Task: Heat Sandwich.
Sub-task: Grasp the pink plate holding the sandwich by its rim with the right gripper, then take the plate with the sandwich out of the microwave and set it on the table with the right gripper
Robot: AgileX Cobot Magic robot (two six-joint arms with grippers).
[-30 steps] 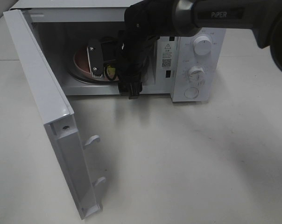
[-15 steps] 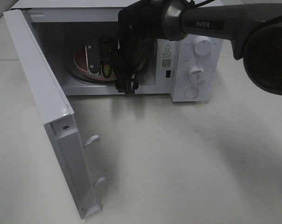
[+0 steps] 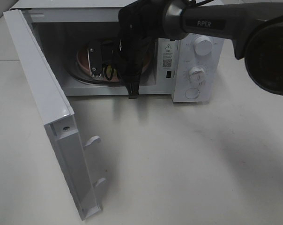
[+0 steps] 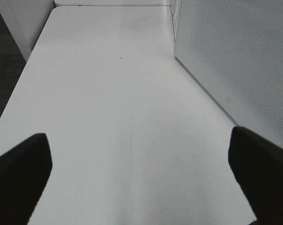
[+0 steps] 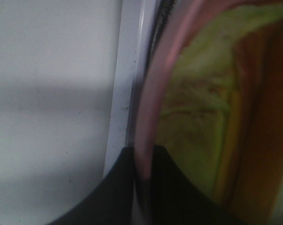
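You can read one brand name: "PiPER", in pale letters on the dark right arm [image 3: 235, 26], at about 1 o'clock in the high view; on the microwave [image 3: 179, 91] front, a white label [image 3: 167, 55] at 9 o'clock of the upper dial [image 3: 203, 47] carries a warning triangle above a square code; its fine print is too small to read; so are the marks around both dials.

Soft, even light — the right wrist view blurs badly, the sandwich [image 5: 193, 117] perhaps too close.

Lab-like: bare white table [image 3: 179, 164], microwave [image 3: 212, 70]
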